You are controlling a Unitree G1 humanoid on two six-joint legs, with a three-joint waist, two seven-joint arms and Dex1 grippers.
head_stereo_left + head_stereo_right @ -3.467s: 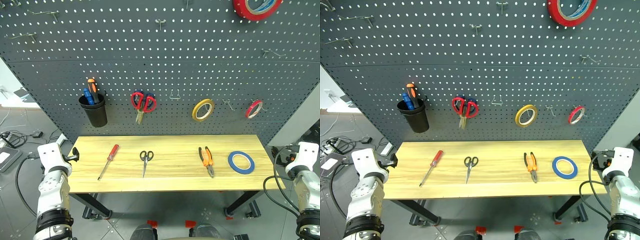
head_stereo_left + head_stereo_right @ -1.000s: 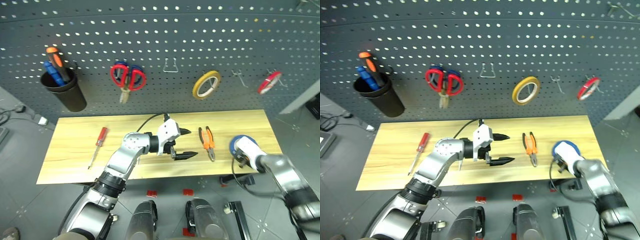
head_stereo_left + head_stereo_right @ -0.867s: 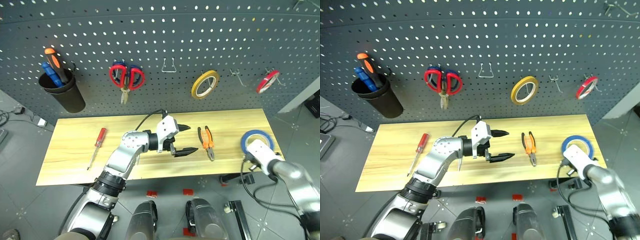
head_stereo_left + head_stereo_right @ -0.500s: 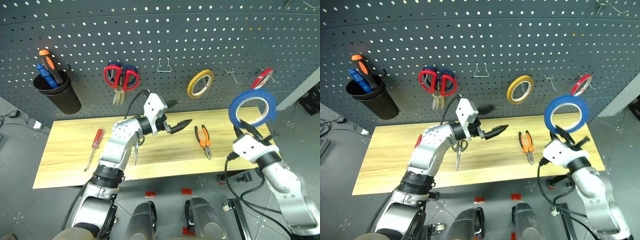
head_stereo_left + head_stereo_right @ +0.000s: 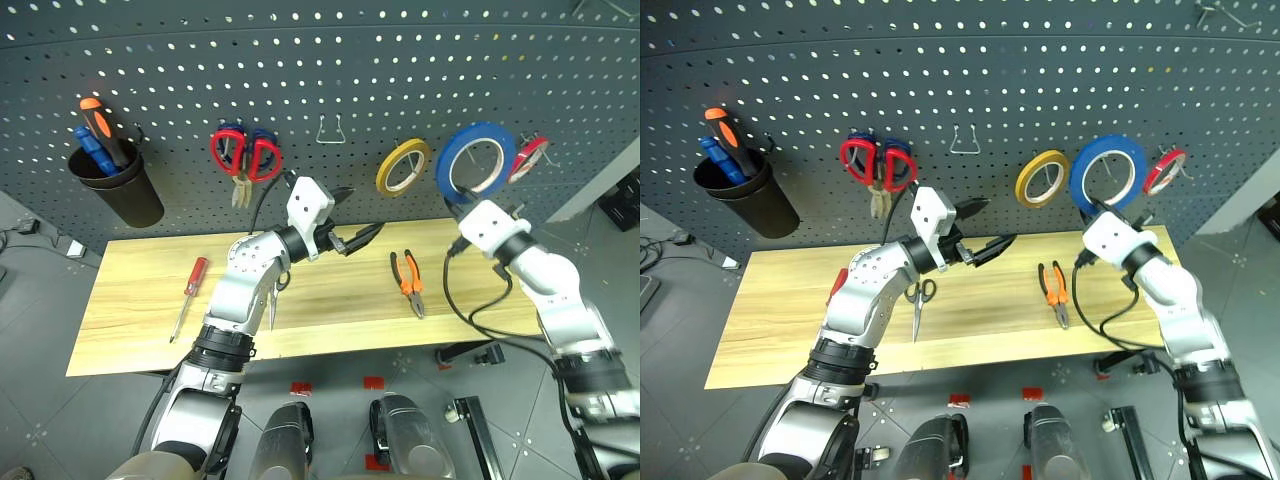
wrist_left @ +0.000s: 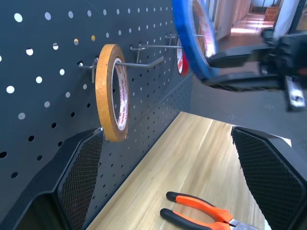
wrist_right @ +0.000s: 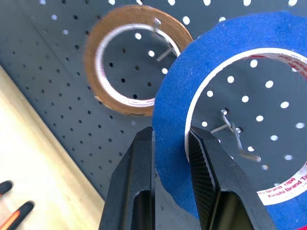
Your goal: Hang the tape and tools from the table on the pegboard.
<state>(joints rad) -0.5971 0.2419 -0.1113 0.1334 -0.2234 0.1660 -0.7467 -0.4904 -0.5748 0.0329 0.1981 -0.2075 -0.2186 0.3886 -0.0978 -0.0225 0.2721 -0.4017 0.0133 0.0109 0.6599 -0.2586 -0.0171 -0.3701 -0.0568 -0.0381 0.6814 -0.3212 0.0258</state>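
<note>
My right gripper [image 7: 170, 135] is shut on the lower edge of the blue tape [image 5: 476, 164], holding it upright close to the pegboard [image 5: 400, 70] between the yellow and red rolls. A thin metal hook [image 7: 230, 128] shows through the tape's hole. My left gripper [image 5: 354, 216] hangs open and empty above the middle of the table [image 5: 330, 310], pointing toward the board. On the table lie the orange-and-black pliers [image 5: 408, 282], the small black-handled scissors [image 5: 917, 298] partly behind my left arm, and the red-handled screwdriver [image 5: 190, 296].
On the board hang a yellow roll [image 5: 402, 166], a thin red roll [image 5: 531, 158], red-handled scissors [image 5: 245, 156], an empty wire hook [image 5: 332, 130] and a black cup [image 5: 118, 190] holding orange and blue screwdrivers.
My right gripper lifted the blue tape off the table's right end, up and left to the board. The left gripper rose and turned toward the board, still open.
</note>
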